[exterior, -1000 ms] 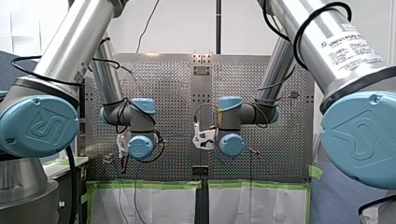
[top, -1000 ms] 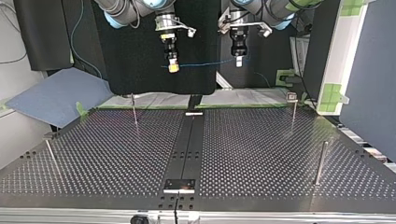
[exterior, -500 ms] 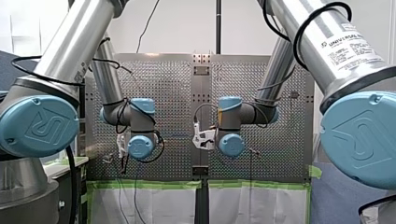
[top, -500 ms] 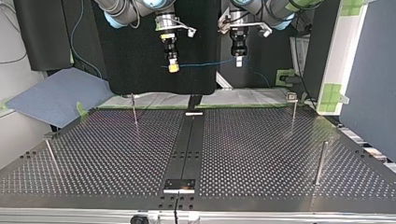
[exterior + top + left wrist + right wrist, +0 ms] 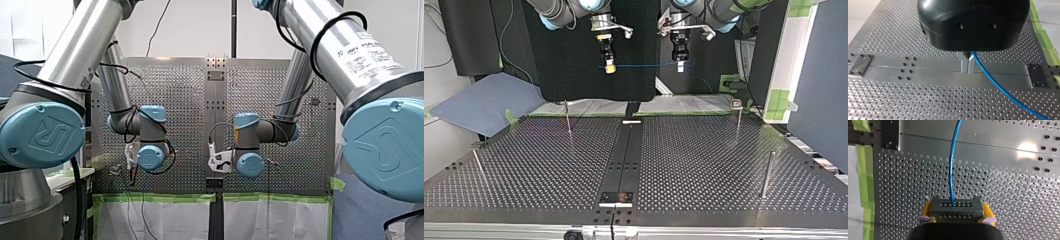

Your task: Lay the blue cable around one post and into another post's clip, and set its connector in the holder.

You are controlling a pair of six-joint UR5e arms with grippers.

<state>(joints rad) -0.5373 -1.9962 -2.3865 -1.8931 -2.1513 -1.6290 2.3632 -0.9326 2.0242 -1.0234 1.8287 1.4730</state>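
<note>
Both jaws hang well above the bench point(image 5: 704, 150), near its taped edge, with open plate beneath them and the posts point(image 5: 767, 174) well apart. My right jaws grip the connector point(image 5: 955, 208). My left jaws are closed on the blue cable point(image 5: 644, 65), which runs nearly level between the two.

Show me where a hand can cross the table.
Free: the perforated fields either side of the centre strip, out to the near-left post and near-right post. Crowded: above the far end, where my left pincer and right pincer hold the blue cable.
</note>
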